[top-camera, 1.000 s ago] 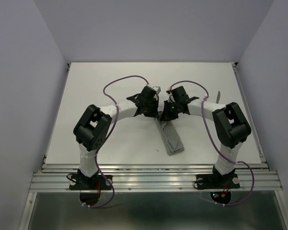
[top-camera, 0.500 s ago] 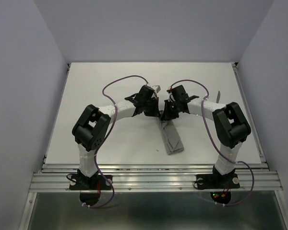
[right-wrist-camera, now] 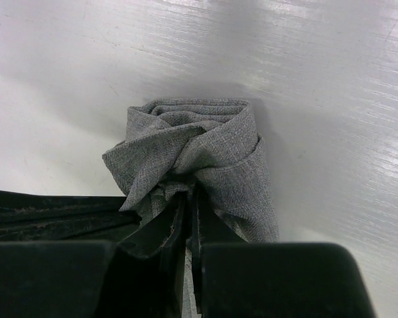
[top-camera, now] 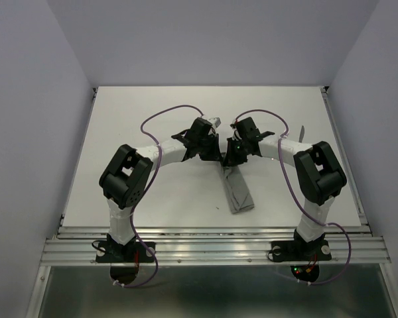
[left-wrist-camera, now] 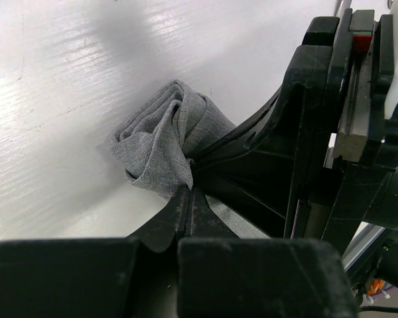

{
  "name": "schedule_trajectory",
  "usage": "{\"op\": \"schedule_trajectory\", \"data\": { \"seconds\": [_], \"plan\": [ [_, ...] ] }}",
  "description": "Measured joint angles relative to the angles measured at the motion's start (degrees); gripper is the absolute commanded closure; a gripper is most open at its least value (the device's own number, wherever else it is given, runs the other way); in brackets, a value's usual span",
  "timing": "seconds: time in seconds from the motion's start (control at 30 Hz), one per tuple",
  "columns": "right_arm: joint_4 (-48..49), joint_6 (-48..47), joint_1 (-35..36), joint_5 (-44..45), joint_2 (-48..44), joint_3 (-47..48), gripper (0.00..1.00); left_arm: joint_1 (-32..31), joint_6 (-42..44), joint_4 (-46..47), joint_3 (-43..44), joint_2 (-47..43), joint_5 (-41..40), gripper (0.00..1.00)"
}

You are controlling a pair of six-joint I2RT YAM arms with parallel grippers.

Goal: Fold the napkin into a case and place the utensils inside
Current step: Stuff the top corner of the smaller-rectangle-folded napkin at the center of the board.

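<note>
The grey napkin point(top-camera: 237, 193) lies as a narrow folded strip running from the table's middle toward the near edge. Its far end is bunched into a crumpled knot point(right-wrist-camera: 199, 149), also seen in the left wrist view point(left-wrist-camera: 162, 142). My left gripper point(left-wrist-camera: 189, 190) is shut on this bunched end from the left. From the right, my right gripper point(right-wrist-camera: 191, 197) is shut on the same end. In the top view the left gripper point(top-camera: 216, 156) and the right gripper point(top-camera: 227, 159) meet tip to tip. One slim silver utensil point(top-camera: 303, 135) lies beyond the right arm; fork or knife, I cannot tell.
The white table point(top-camera: 152, 199) ends in a metal rail point(top-camera: 212, 232) at the near side. Grey walls stand on the left, right and back. Purple cables point(top-camera: 166, 114) loop over both forearms. The right arm's black body point(left-wrist-camera: 331, 132) fills the right of the left wrist view.
Both grippers have crept slightly toward the far side, the left arm also a little leftward, still holding the cloth's end. The strip has barely shifted.
</note>
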Motion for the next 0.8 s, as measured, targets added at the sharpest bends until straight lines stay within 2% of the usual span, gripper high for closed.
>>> {"op": "schedule_trajectory", "data": {
  "seconds": [0.57, 0.63, 0.77, 0.8],
  "plan": [
    [0.9, 1.9, 0.3, -2.6, 0.0, 1.8, 0.99, 0.1, 0.6, 0.7, 0.0, 0.0, 2.3, 1.00],
    [3.9, 2.3, 0.3, -3.7, 0.0, 0.7, 0.89, 0.2, 0.8, 0.7, 0.0, 0.0, 2.5, 1.00],
    [11.1, 3.8, 0.3, -6.1, -0.4, -4.9, 0.81, 0.4, 0.9, 0.2, 0.0, 0.0, 2.9, 1.00],
    [13.2, 4.3, 0.3, -6.6, -0.8, -6.2, 0.83, 0.4, 0.9, 0.0, 0.0, 0.0, 2.9, 1.00]
  ]
}}
